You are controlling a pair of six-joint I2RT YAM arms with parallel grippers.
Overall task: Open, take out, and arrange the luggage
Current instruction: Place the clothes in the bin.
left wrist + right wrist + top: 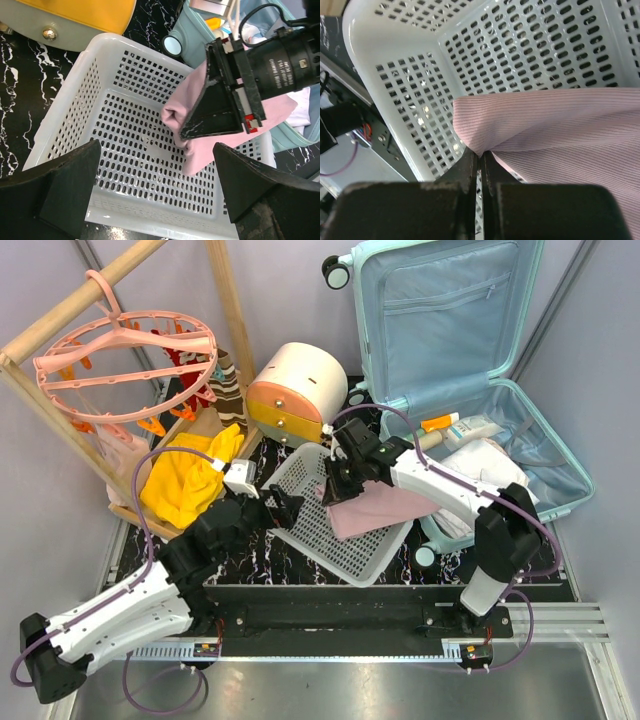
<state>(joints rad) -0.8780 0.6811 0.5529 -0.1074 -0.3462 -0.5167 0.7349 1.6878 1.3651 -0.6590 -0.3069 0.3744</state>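
The right hand (338,486) grips a pink cloth (375,508) over the basket (318,535). The left hand (286,508), at its 9 o'clock, is wide open. The luggage (440,320) lies open at 2 o'clock.

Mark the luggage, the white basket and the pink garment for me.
luggage (440,320): top external view, lining of the raised lid.
white basket (330,543): top external view, bare perforated floor.
pink garment (380,508): top external view, middle of the cloth.
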